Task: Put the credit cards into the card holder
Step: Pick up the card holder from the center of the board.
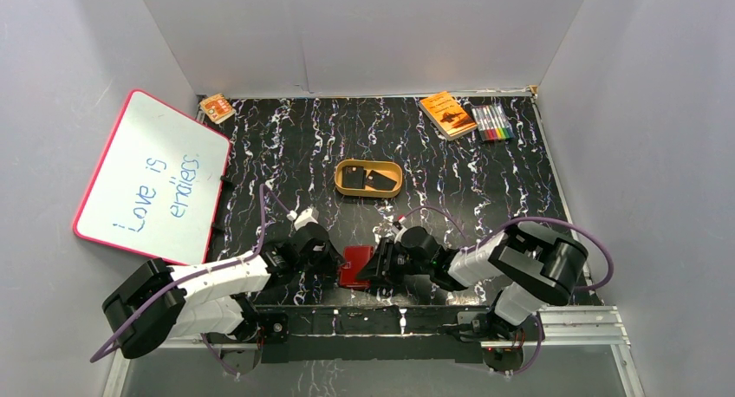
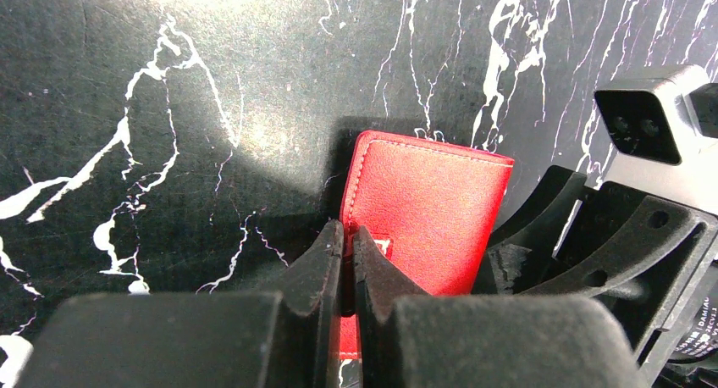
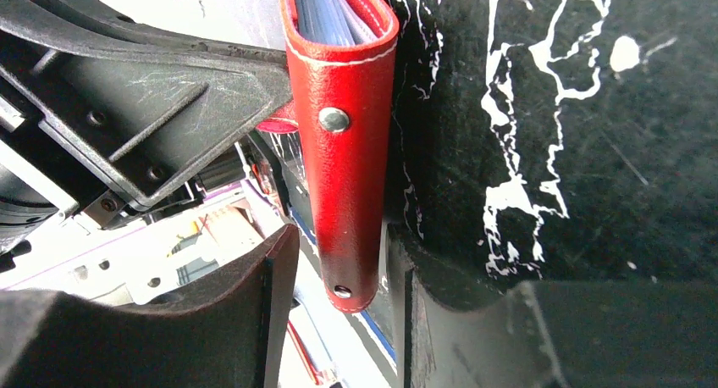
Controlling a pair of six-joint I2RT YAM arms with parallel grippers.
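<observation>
The red card holder point(image 1: 356, 267) lies flat near the table's front, between my two grippers. My left gripper point(image 1: 334, 260) is shut on a thin flap at its edge; in the left wrist view the fingertips point(image 2: 347, 240) pinch the red leather point(image 2: 432, 210). My right gripper point(image 1: 378, 265) is open, with its jaws either side of the holder's spine point(image 3: 343, 151) and a gap on one side. The spine's snap stud and the grey-blue pockets point(image 3: 326, 15) show. Two black credit cards point(image 1: 351, 178) point(image 1: 380, 180) lie in the tan oval dish point(image 1: 368, 191) at mid-table.
A pink-framed whiteboard point(image 1: 152, 176) leans at the left wall. An orange booklet point(image 1: 448, 113) and a marker set point(image 1: 491, 121) lie at the back right, and a small orange item point(image 1: 217, 108) at the back left. A metal rail point(image 1: 572, 323) runs along the front edge.
</observation>
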